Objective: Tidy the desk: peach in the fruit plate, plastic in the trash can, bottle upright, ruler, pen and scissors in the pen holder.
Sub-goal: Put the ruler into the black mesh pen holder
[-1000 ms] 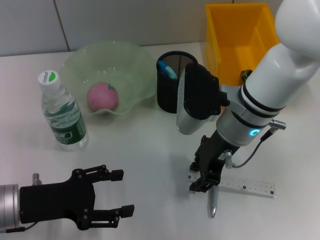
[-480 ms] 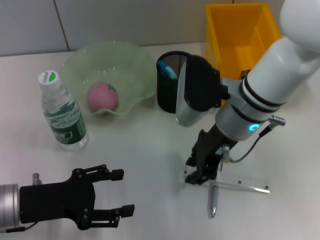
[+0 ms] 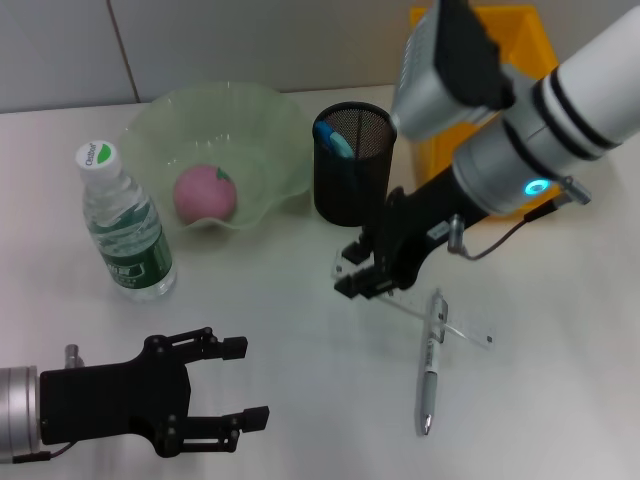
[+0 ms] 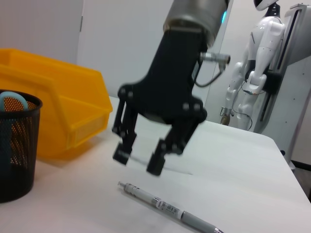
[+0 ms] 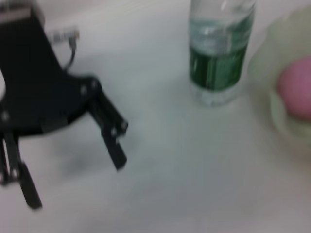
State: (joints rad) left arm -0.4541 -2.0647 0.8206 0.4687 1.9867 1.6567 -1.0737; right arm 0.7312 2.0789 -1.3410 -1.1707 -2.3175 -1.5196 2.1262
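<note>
As seen from the head, pinching one end of the clear ruler [image 3: 458,327] with the right gripper [image 3: 365,272], jaws clamped on it, mid-desk just in front of the pen holder [image 3: 353,185]. Trailing the ruler's free end low over the pen [image 3: 430,368], toward the desk's right edge. Idling the left gripper [image 3: 222,392], jaws spread, near the front left corner. Judging the ruler light, thin, stiff but slick: probably liable to swivel in an end grip, though suiting an upright drop into the holder.

Looking from the left wrist, showing the right gripper [image 4: 141,159] closed on the faint ruler strip [image 4: 176,170], hanging above the pen [image 4: 167,209], beside the holder [image 4: 14,155].

Looking from the right wrist, showing only the open left gripper [image 5: 75,179], the upright bottle [image 5: 221,58] and the green bowl with the pink ball; not showing the ruler.
</note>
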